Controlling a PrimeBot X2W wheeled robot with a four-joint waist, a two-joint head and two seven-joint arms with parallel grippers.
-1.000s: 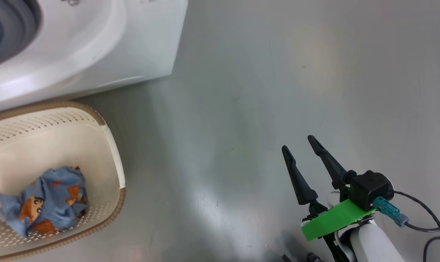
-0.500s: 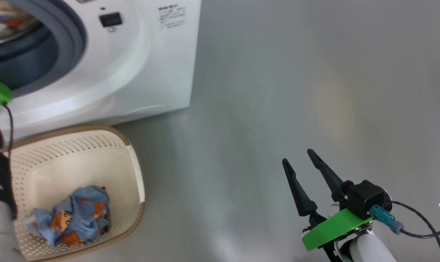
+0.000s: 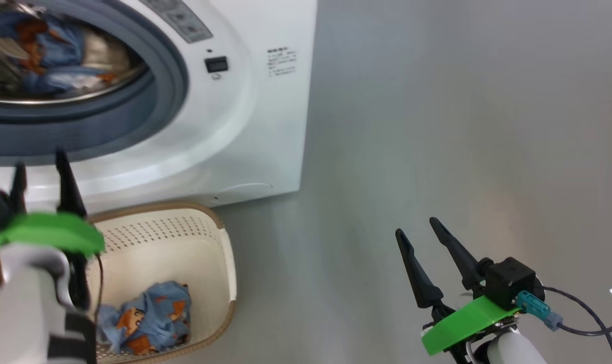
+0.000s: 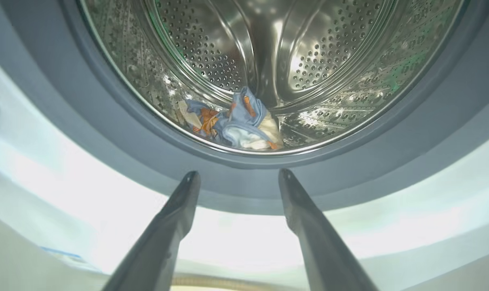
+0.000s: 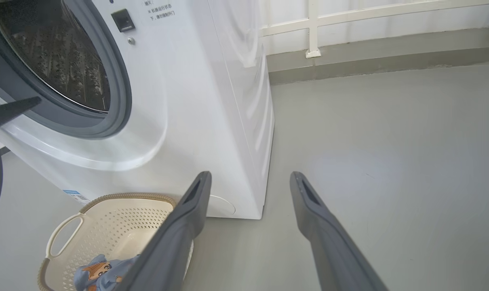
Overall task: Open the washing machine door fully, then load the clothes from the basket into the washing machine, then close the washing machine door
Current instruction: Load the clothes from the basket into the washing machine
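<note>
floor [image 3: 437, 126]: smooth grey, faintly glossy, with soft pale patches of reflected light and a few fine scuffs
kerb [image 5: 390, 56]: low grey step along the floor's far edge in the right wrist view, its face a darker band
rail [image 5: 369, 17]: white horizontal bar above the kerb
post [image 5: 312, 24]: white upright crossing the rail, its flared foot resting on the kerb
backing: white surface behind the rail; detail unclear

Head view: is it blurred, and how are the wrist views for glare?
Head view: motion blur smears the left gripper and the clothes in the drum. Left wrist view: drum sharp, washing machine front blown out white. Right wrist view: crisp.
</note>
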